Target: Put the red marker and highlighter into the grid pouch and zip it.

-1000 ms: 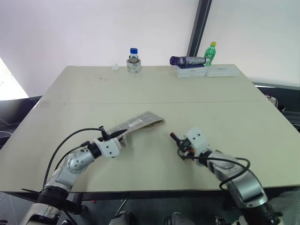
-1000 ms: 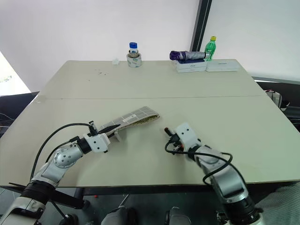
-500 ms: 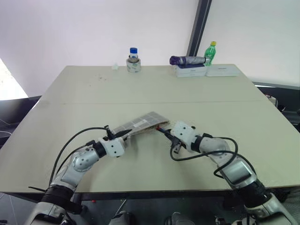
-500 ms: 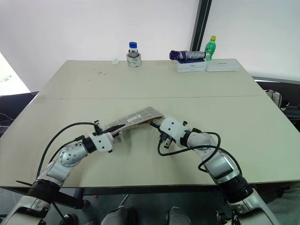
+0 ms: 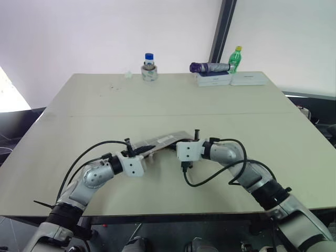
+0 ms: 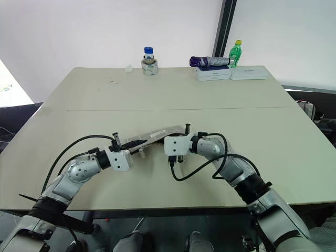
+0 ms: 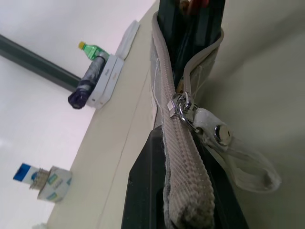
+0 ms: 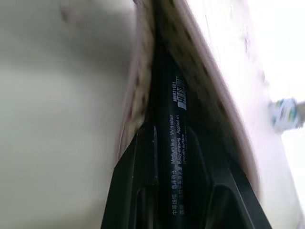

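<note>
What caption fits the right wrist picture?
The right gripper slides the red marker into the open grid pouch.

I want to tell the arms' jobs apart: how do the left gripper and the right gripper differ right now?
The left gripper is shut on the grid pouch; the right gripper is shut on the red marker, gripping its black barrel. The left gripper clamps the pouch's zipped end; the right gripper sits at its open mouth, marker pointing inside. Both meet at the pouch.
</note>
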You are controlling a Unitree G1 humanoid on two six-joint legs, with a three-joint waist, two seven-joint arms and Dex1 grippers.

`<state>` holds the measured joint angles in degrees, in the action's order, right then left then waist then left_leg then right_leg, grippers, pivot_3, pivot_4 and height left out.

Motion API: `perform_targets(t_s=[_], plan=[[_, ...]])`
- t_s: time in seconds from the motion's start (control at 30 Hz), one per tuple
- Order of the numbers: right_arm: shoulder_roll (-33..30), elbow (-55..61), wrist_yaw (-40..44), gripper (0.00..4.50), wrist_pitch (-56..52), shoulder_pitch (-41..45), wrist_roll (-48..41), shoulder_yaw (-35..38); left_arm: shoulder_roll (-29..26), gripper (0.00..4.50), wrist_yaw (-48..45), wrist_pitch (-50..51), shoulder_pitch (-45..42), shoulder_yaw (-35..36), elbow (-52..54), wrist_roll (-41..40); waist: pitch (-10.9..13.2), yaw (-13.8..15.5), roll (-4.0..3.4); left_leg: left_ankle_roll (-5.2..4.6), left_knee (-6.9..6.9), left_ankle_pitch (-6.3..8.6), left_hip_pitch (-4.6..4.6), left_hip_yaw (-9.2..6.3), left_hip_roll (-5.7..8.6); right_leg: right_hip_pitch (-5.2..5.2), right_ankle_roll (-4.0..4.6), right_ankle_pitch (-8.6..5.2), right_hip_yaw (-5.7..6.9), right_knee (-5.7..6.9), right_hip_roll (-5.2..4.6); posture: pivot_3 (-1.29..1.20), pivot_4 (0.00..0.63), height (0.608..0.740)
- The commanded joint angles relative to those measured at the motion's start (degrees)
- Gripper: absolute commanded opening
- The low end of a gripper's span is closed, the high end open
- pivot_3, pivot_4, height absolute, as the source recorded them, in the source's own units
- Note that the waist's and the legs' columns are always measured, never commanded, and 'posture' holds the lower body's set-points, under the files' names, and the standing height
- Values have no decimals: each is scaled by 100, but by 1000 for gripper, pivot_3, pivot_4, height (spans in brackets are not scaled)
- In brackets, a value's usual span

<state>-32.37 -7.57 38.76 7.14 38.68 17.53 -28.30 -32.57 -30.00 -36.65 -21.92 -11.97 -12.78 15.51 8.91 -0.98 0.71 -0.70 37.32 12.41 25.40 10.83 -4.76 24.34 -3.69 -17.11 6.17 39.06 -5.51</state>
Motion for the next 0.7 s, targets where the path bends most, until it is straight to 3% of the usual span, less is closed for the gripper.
perform_targets(t_s=[0.03,0.27,0.53,0.7], plan=[[122,-329,140,322,995,344,45,-47,-11,0,-154,-152,-142,-18,225,-270,0,0,0,1,0,0,0,0,0,0,0,0,0,0,2,0,150,740],[317,-855,426,322,1487,456,-239,184,-95,0,-385,-242,-106,38,159,-540,0,3,0,2,1,-2,-1,2,-1,0,0,0,0,0,2,0,150,740],[170,-418,801,4397,1041,237,-829,789,-50,0,-262,-55,-25,82,135,-430,0,21,0,1,2,-2,0,1,-1,-1,0,0,0,1,2,0,150,740],[-313,264,1351,4455,776,-131,-1344,1137,-53,0,-224,4,-8,104,84,-449,0,30,-1,0,4,-1,0,-2,-1,-3,0,0,0,1,-1,0,150,740]])
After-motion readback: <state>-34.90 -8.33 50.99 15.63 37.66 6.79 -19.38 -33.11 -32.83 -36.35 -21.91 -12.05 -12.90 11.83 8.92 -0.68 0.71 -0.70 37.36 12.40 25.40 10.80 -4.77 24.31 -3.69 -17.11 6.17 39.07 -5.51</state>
